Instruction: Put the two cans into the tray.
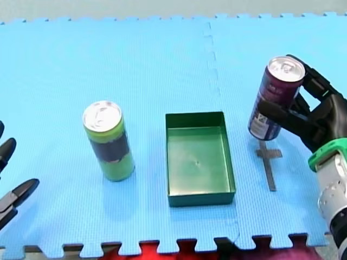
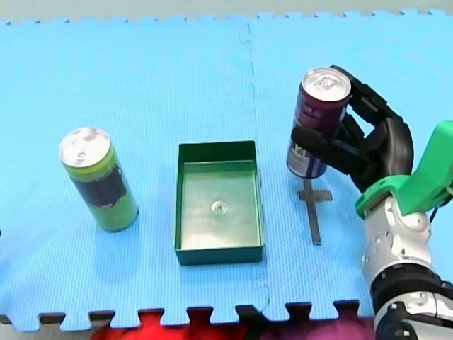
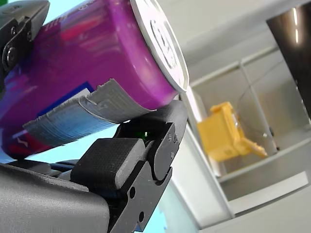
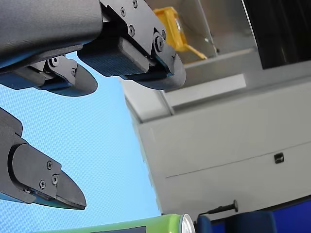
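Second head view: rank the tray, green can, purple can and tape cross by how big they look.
1. Tray.
2. Green can and purple can, about alike; the right hand, right of the tray, grips the purple one and covers part.
3. Tape cross.
Left hand, out of this view, holds nothing.

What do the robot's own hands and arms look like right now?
The right hand, around the purple can right of the tray, is black with three jointed fingers, textured pads and small screws. A bright green collar joins it to a silver-white forearm. The left hand, at the mat's left edge, is black too.
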